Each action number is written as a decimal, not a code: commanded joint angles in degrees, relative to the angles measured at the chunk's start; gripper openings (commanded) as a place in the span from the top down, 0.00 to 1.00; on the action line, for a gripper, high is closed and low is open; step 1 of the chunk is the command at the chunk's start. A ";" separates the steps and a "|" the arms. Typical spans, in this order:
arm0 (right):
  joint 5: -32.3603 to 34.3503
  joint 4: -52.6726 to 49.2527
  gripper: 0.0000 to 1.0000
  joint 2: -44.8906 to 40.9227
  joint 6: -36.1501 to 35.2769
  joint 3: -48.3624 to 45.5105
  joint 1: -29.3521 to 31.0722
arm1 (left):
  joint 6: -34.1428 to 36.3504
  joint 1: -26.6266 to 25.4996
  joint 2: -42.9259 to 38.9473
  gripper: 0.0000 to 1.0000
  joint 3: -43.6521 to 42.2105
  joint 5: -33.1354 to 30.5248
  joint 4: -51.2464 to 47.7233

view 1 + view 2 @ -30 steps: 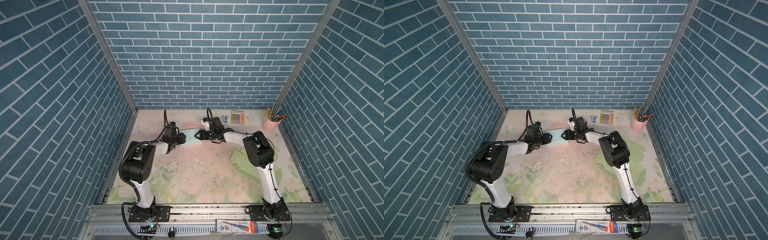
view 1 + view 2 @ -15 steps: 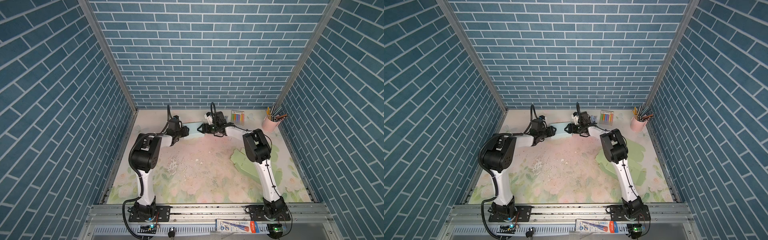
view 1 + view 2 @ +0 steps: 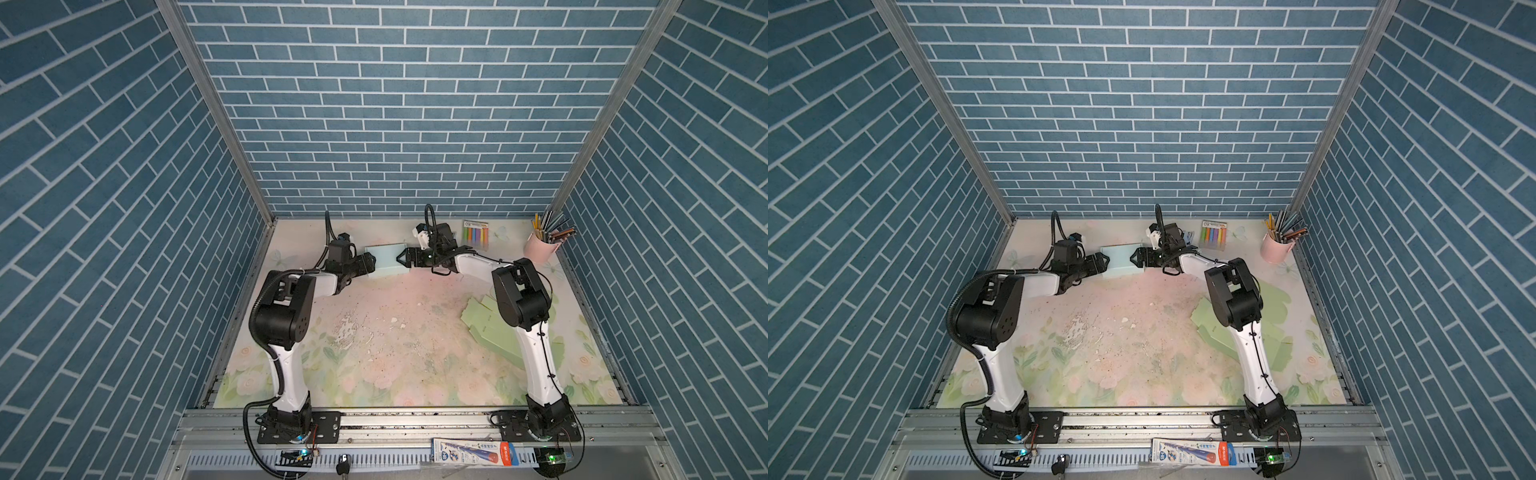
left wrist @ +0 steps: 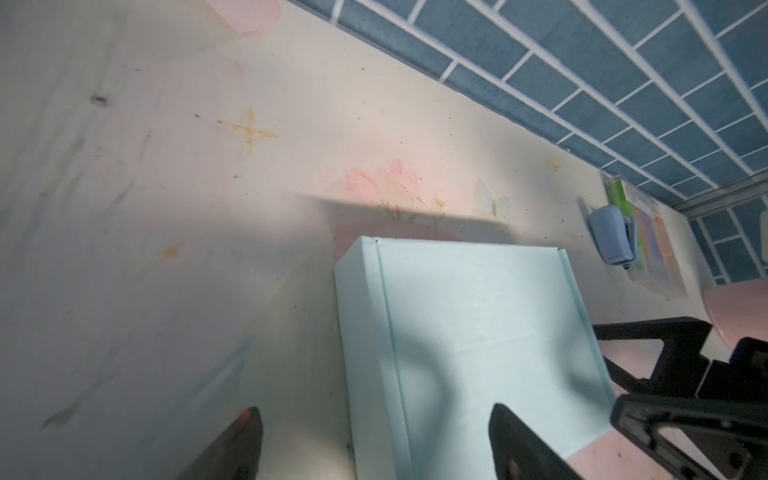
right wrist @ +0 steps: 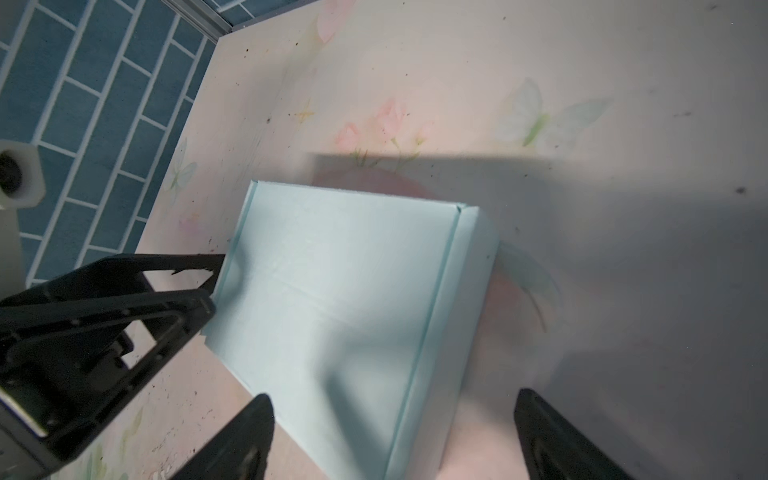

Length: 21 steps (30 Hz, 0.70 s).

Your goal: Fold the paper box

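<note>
Fingers spread wide and gripping nothing, the left gripper [image 3: 372, 262] and right gripper [image 3: 398, 258] flank the closed pale-blue box [image 3: 386, 257] near the back wall. To the right of it are a stapler [image 4: 609, 235], markers [image 3: 476, 235] and a pencil cup [image 3: 540, 250]; green sheets [image 3: 487, 329] lie under the right arm.

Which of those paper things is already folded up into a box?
The pale blue box at the table's far end; the green sheets lie flat, unfolded.
</note>
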 commanded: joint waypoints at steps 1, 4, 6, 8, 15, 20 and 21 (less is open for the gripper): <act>3.47 1.43 0.09 -7.84 -2.68 -4.33 -0.28 | 1.23 0.43 -6.46 0.12 -2.83 -0.87 1.17; 5.31 1.61 0.09 -13.05 -4.07 -8.83 0.35 | 1.40 0.66 -12.25 0.11 -7.22 -1.12 0.47; 9.37 0.77 0.10 -17.45 -6.48 -12.68 1.67 | -0.38 0.79 -16.25 0.12 -11.85 1.63 2.90; 13.55 -0.35 0.10 -22.49 -8.02 -17.16 2.97 | -2.20 0.26 -20.98 0.11 -17.05 4.11 5.18; 27.13 -12.84 0.10 -37.45 -9.04 -30.40 5.21 | -1.74 -8.32 -38.55 0.11 -28.86 1.99 0.69; 33.85 -17.92 0.11 -47.79 -5.90 -41.41 6.18 | -2.36 -19.16 -48.12 0.12 -32.89 -4.15 -4.31; 34.41 -18.51 0.11 -48.89 -5.73 -42.72 6.24 | -2.47 -20.73 -48.84 0.11 -33.10 -4.83 -5.00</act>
